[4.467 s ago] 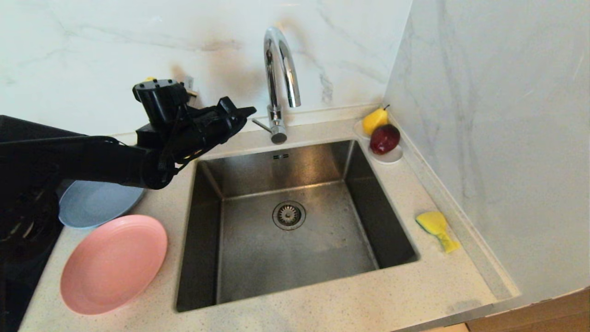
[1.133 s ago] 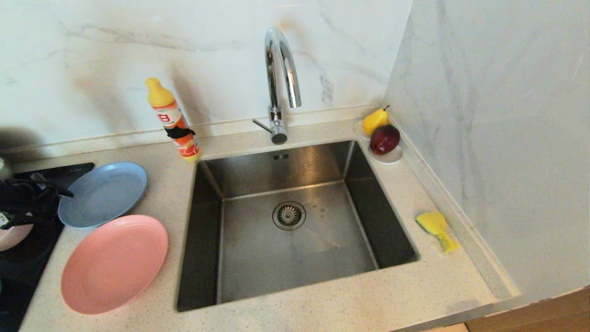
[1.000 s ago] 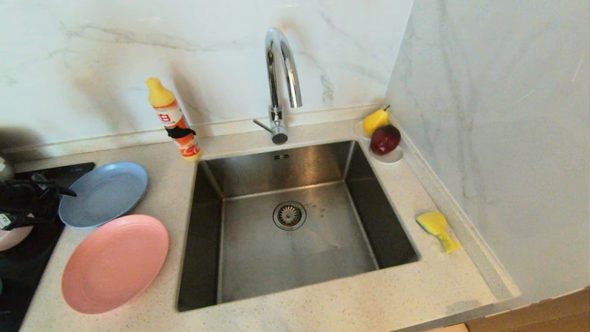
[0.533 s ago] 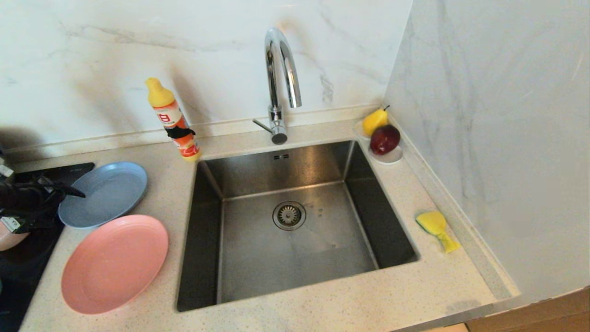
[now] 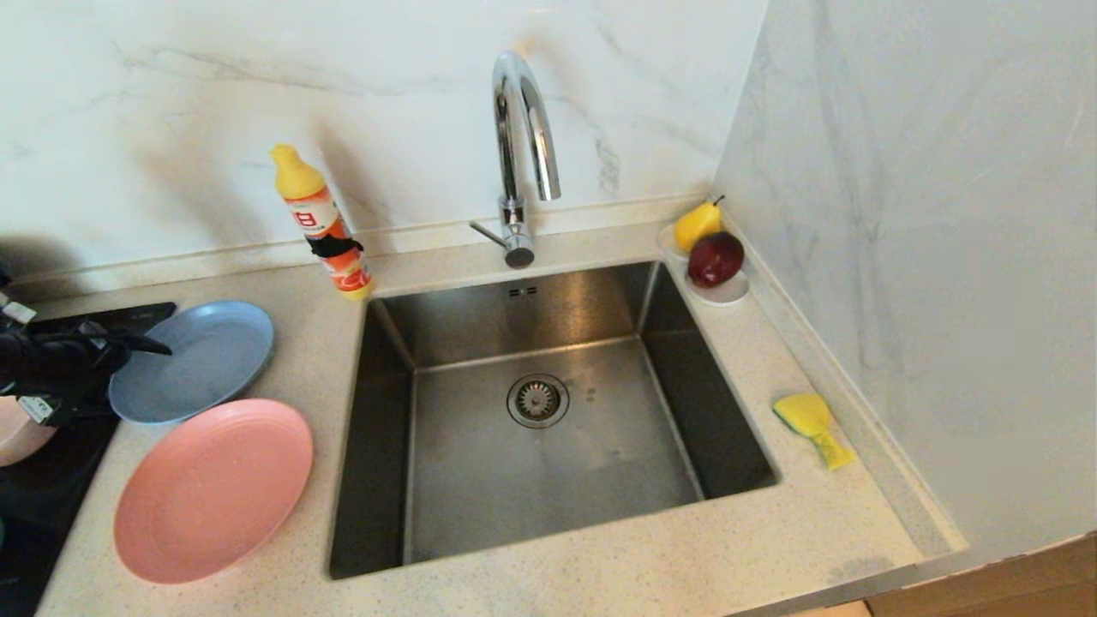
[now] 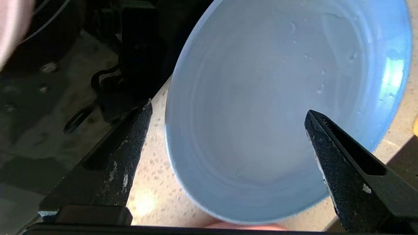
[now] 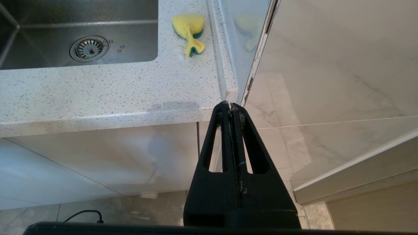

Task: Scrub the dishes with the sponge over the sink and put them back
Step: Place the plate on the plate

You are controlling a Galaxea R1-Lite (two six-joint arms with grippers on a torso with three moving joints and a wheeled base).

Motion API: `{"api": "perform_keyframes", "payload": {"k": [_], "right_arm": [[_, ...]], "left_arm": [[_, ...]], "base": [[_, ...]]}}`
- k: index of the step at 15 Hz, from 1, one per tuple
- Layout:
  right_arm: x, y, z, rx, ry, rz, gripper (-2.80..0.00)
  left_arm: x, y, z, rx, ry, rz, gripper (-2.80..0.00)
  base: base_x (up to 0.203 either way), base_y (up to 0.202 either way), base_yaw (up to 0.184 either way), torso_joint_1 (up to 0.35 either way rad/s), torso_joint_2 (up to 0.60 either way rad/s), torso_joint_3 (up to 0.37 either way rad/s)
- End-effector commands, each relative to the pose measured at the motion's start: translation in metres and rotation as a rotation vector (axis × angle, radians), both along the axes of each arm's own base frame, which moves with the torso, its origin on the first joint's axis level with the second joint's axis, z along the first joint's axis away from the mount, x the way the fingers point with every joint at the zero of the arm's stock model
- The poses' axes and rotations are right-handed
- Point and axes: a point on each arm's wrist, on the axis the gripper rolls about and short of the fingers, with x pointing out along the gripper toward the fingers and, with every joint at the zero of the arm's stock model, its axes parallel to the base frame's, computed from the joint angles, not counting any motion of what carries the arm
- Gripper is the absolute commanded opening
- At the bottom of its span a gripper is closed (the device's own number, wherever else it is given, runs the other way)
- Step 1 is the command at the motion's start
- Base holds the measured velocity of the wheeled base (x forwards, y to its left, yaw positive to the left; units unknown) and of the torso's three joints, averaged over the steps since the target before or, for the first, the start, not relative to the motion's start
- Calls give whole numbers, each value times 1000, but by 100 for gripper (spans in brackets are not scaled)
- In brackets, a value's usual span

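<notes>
Left of the steel sink [image 5: 390, 446], the grey-blue plate [image 5: 201, 356] and the pink plate [image 5: 214, 488] lie flat on the counter. My left gripper [image 5: 128, 381] reaches in from the far left and is open. In the left wrist view, the left gripper [image 6: 228, 111] straddles the rim of the grey-blue plate [image 6: 261, 81], one finger over its inside and the other over the counter. A pale pink bowl [image 5: 15, 433] peeks in behind that arm. The yellow sponge [image 5: 812, 424] lies right of the sink. My right gripper [image 7: 231, 106] hangs shut above the counter's front right corner, far from the sponge [image 7: 189, 31].
An orange detergent bottle [image 5: 324, 227] stands at the sink's back left corner, with the chrome tap [image 5: 523, 128] behind the basin. A white saucer [image 5: 728, 294] with a pear and a red fruit sits at the back right. A black cooktop [image 5: 51, 480] borders the plates on the left.
The left arm left the tap area, uncovering the bottle, and pulled back to the far left. Over the last second it crept right over the grey-blue plate's rim and its jaws widened.
</notes>
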Motion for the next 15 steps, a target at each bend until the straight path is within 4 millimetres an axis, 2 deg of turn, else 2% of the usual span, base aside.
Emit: {"api": "perform_keyframes", "payload": {"k": [1,9,10,15], "right_arm": [[0,0,0,0,-1,1,-280],[0,0,0,0,-1,1,-280],[0,0,0,0,-1,1,-280],[0,0,0,0,-1,1,-280]], "left_arm": [[6,0,-6,-8,8,-9,0],[21,-2,-8,6,2,-23,0],[22,-2,-8,7,0,-25,-280],[27,-5,-13,20,16,-21,-280]], "base": [[0,0,0,0,0,0],[0,0,0,0,0,0],[0,0,0,0,0,0],[0,0,0,0,0,0]]}}
